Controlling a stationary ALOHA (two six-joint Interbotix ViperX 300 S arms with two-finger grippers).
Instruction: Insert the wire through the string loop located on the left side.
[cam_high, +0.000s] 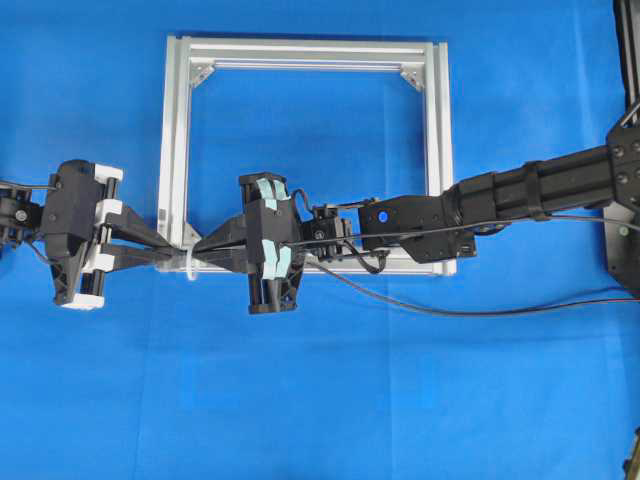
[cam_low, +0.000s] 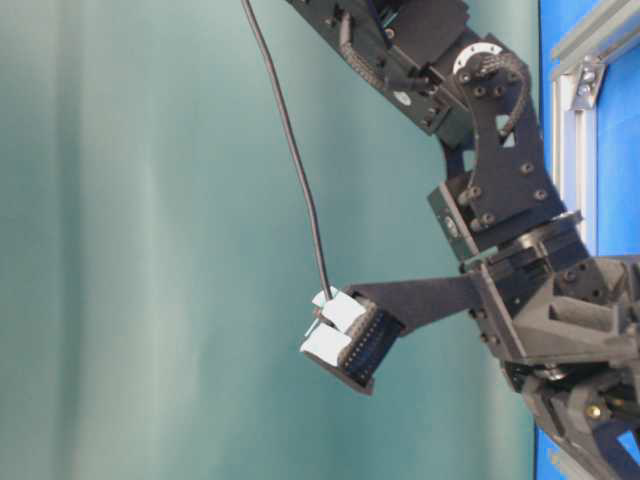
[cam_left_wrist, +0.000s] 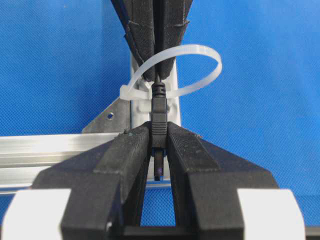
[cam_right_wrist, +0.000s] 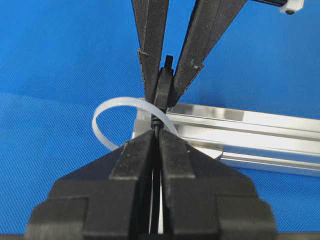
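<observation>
The whitish string loop (cam_left_wrist: 205, 52) stands on the aluminium frame's lower-left corner (cam_high: 190, 265). The black wire's plug (cam_left_wrist: 159, 112) lies on my left gripper's side of the loop, with the cord behind it running back through the ring. My left gripper (cam_left_wrist: 159, 135) is shut on the plug body, whose tip pokes in between the fingers. Facing it across the loop, my right gripper (cam_right_wrist: 158, 135) is closed round the thin wire just behind the plug, with slivers of light on either side. The rest of the wire (cam_high: 450, 310) trails right over the cloth.
The silver rectangular frame (cam_high: 305, 50) lies flat on the blue cloth. A grey corner bracket (cam_left_wrist: 107, 117) sits beside the loop's base. The right arm (cam_high: 520, 190) reaches across the frame's lower rail (cam_right_wrist: 250, 132). Both sets of fingertips meet at the corner.
</observation>
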